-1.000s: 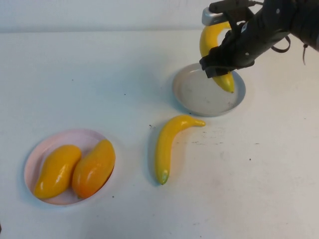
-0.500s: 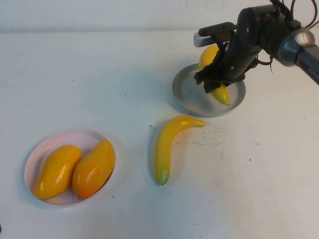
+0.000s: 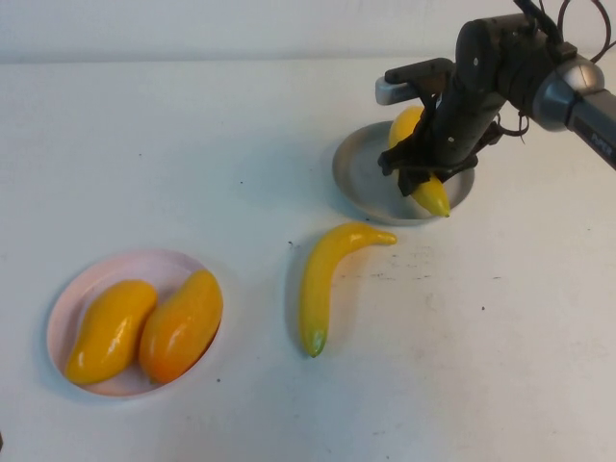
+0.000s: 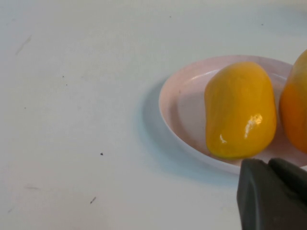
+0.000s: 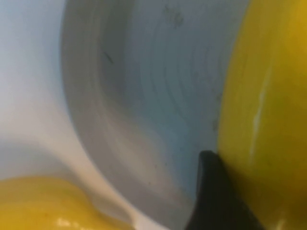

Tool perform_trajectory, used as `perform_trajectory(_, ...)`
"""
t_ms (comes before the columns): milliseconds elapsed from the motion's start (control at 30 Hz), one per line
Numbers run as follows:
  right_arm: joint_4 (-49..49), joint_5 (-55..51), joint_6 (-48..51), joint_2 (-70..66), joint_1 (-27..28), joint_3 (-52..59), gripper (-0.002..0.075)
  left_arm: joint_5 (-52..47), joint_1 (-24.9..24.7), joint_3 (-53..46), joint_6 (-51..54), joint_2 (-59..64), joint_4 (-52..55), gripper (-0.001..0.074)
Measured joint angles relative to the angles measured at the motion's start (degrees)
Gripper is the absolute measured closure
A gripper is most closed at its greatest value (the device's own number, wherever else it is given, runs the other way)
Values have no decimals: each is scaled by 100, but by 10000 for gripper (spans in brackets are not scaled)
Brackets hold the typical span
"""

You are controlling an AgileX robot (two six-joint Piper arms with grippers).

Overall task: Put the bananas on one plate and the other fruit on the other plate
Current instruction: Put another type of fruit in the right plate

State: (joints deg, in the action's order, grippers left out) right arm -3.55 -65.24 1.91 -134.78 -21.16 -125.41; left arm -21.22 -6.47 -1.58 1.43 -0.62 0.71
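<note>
You see the right gripper (image 3: 423, 171) clamped on a glossy, curved yellow banana (image 3: 429, 193) over the grey-blue plate (image 3: 364, 173), while the left gripper (image 4: 271, 194), pinched closed, sits beside the pink plate (image 4: 175, 112).

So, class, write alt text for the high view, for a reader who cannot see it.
The right tool holds a banana over the grey plate at the table's far right. A second banana lies on the table mid-scene, and two mangoes rest on the pink plate near left; the left tool is out of view.
</note>
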Motion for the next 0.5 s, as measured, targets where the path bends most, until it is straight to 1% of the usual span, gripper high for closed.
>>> perform_trajectory(167, 0, -109, -31, 0, 0, 0, 383, 0, 0, 0, 0, 0, 0, 735)
perform_trajectory(300, 0, -165, -42, 0, 0, 0, 310, 0, 0, 0, 0, 0, 0, 735)
perform_trajectory(367, 0, -281, -42, 0, 0, -43, 290, 0, 0, 0, 0, 0, 0, 735)
perform_trajectory(500, 0, -516, -233, -12, 0, -316, 288, 0, 0, 0, 0, 0, 0, 735)
